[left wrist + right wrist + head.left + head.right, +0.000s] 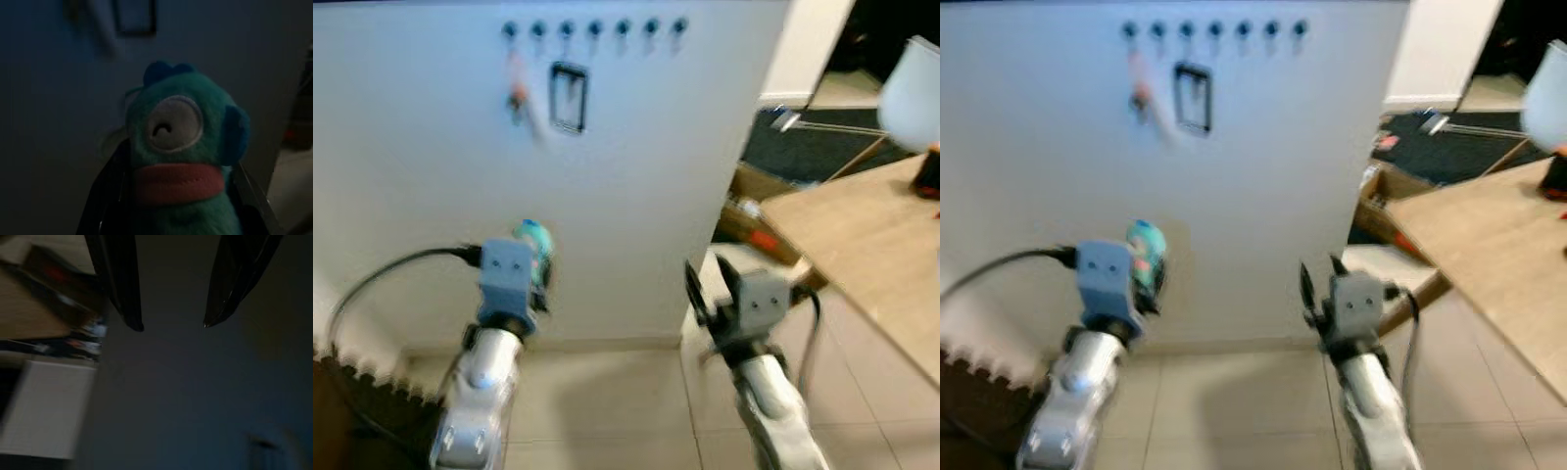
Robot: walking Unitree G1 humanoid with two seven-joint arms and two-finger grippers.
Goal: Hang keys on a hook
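A row of several dark hooks [594, 28] runs along the top of a white wall panel [636, 196]. An orange-and-white item [519, 98] hangs from a left hook, next to a black rectangular frame [569, 97]. My left gripper [534, 257] is raised in front of the panel, well below the hooks, shut on a teal plush keychain [183, 147] with one white eye and a pink mouth. No metal keys can be made out on it. My right gripper [710, 284] is held up to the right with its fingers [120, 284] open and nothing between them.
A wooden table [871, 255] juts in from the right, with a white lampshade [913, 93] above it. Cardboard boxes [759, 220] sit on the floor past the panel's right edge. A dark serrated object [357, 392] lies low on the left. The floor is tiled [626, 411].
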